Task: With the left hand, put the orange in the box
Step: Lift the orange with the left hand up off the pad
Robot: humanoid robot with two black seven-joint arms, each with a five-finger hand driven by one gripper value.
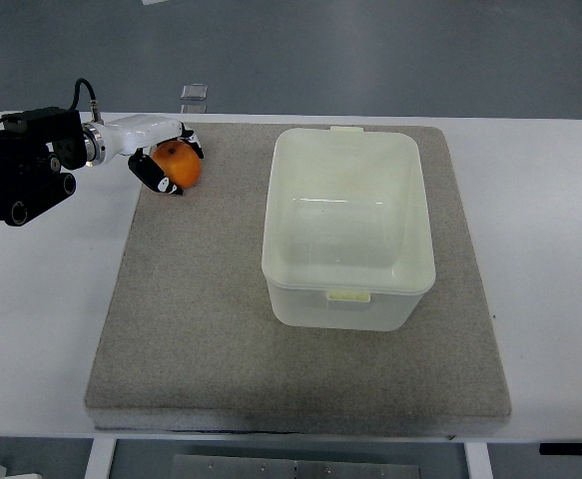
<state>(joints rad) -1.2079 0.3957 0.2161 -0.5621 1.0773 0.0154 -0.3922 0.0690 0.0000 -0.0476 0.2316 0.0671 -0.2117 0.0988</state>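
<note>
grey mat covers the white table, bearing the empty pale box (open-topped) right of the orange, which the left hand grasps at the mat's far-left corner.

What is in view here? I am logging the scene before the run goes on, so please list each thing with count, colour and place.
orange: one, orange, on the mat near its far left corner, inside the left hand's fingers
box: one, pale translucent cream, open and empty, on the right half of the mat
mat: one, grey-brown, covers the middle of the table
table: one, white, under the mat
small clear container: one, transparent, at the table's far edge behind the mat
left hand: one, white with black fingertips, closed around the orange, arm entering from the left
right hand: not in view
</note>
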